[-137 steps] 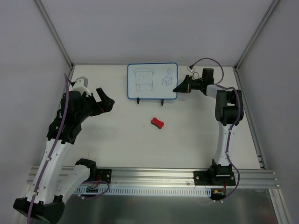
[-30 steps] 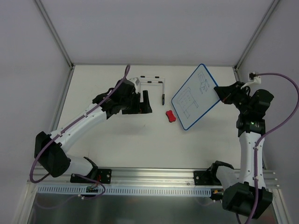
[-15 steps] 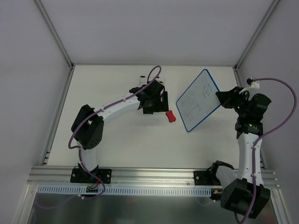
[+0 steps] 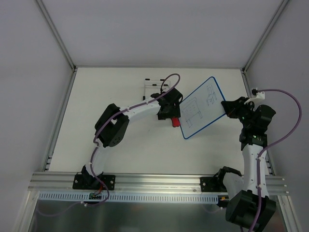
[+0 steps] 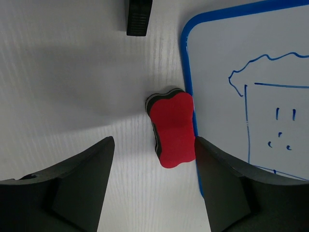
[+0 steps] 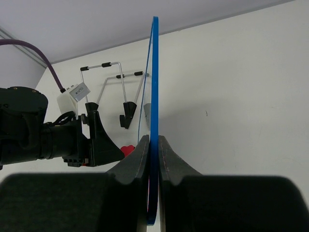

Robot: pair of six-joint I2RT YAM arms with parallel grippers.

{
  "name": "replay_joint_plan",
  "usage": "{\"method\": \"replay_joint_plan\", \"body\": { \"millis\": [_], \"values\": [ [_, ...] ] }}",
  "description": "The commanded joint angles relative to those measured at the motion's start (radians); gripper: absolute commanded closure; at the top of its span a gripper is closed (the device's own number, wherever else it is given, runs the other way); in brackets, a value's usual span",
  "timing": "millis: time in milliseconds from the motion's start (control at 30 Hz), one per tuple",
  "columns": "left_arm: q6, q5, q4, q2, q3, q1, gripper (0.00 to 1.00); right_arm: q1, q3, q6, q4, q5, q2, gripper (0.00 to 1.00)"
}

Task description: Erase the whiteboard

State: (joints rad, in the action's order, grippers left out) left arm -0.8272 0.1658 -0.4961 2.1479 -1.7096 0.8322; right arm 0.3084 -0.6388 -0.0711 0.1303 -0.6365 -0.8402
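You're holding the whiteboard (image 4: 203,107) tilted above the bench's (image 4: 120,140) far right, sketches still on it, with the right jaws clamping its blue edge. Your left jaws, having just swung in from the left, are hovering wide open and empty over the red eraser (image 5: 173,128) just beside its frame, so wiping isn't starting yet.

Blue-framed white whiteboard (image 4: 200,108); red eraser (image 5: 173,129), apparently black-backed.

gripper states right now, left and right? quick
Left gripper: open, over the red eraser, not gripping it.
Right gripper: shut on the whiteboard edge.
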Motion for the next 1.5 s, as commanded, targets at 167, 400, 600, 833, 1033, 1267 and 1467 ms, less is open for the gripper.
{"method": "replay_joint_plan", "body": {
  "millis": [167, 400, 600, 833, 1033, 1267, 1467],
  "values": [
    [0.003, 0.057, -0.016, 0.04, -0.051, 0.024, 0.38, -0.003, 0.033, 0.025, 0.055, 0.005, 0.033, 1.0],
    [-0.001, 0.064, -0.021, 0.052, -0.048, 0.031, 0.36, -0.008, 0.053, 0.024, 0.055, 0.003, 0.047, 1.0],
    [-0.003, 0.067, -0.021, 0.067, -0.065, 0.038, 0.4, -0.012, 0.065, 0.022, 0.057, 0.0, 0.056, 1.0],
    [-0.015, 0.072, -0.025, 0.05, -0.019, 0.038, 0.55, -0.019, 0.074, 0.022, 0.054, 0.001, 0.069, 1.0],
    [-0.032, 0.046, -0.03, 0.047, 0.002, 0.038, 0.7, -0.025, 0.083, 0.024, 0.055, 0.001, 0.076, 1.0],
    [-0.032, 0.051, -0.032, -0.043, 0.08, 0.033, 0.94, -0.045, 0.102, 0.001, 0.055, 0.004, 0.092, 1.0],
    [0.01, 0.043, -0.025, -0.18, 0.116, 0.03, 1.0, -0.077, 0.132, -0.022, 0.037, 0.024, 0.13, 1.0]
  ]
}}
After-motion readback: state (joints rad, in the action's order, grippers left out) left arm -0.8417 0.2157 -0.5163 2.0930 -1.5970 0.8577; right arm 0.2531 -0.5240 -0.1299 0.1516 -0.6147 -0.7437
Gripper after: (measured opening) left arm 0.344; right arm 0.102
